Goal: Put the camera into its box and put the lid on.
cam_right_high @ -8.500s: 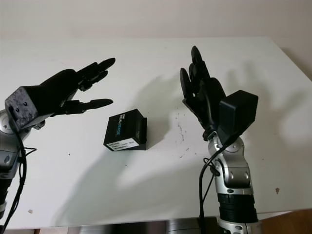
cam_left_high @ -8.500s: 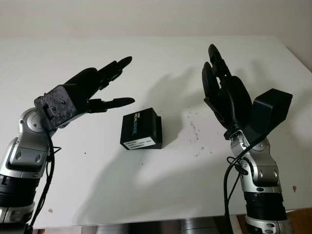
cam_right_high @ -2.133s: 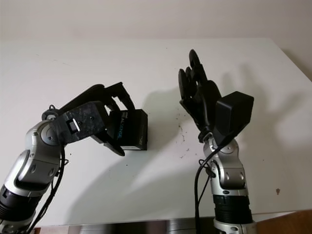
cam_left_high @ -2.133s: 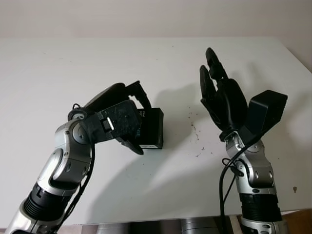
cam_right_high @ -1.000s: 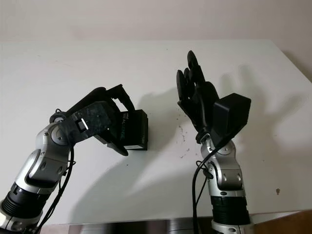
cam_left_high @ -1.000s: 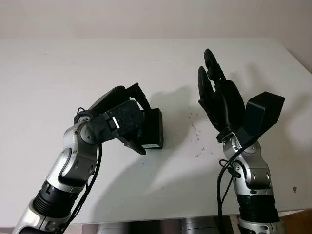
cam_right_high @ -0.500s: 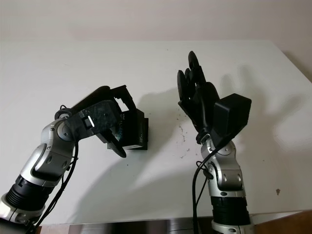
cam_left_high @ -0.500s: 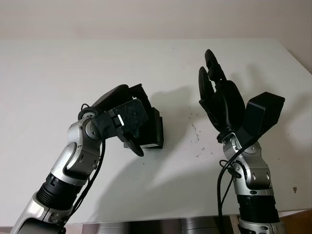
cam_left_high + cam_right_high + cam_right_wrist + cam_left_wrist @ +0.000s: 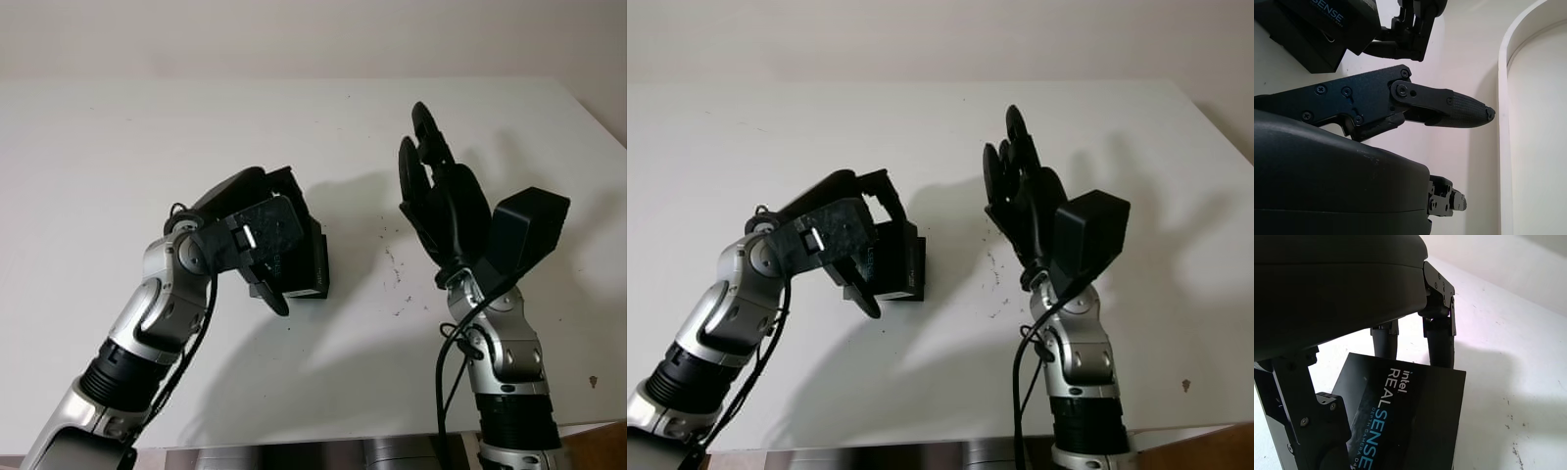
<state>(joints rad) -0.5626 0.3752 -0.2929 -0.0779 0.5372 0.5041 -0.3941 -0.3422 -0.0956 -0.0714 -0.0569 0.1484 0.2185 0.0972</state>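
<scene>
The box (image 9: 312,259) sits on the white bench (image 9: 118,147) near its middle, a little toward the front edge. It is black, not fully closed, with its lid askew on the base, and the lid bears white and blue "intel REALSENSE" lettering, read best in the left wrist view (image 9: 1400,416). A white label shows along the box's front side.

The left hand (image 9: 263,235) is on the box from its left side and above. Two fingers (image 9: 1439,340) curl over the far edge of the lid and touch it, while the thumb reaches down across the near side, so the hand is closed around the box (whether the box is lifted off the bench or sitting on it I cannot tell). The left forearm comes up from the front left corner of the bench.

The right hand (image 9: 443,201) is held up in the air over the right half of the bench, well apart from the box, palm turned toward it. It holds nothing and is open. Its wrist camera, a black block, sticks out on the side toward the right edge.

Small dark specks lie on the bench (image 9: 394,264) between the box and the right hand.
</scene>
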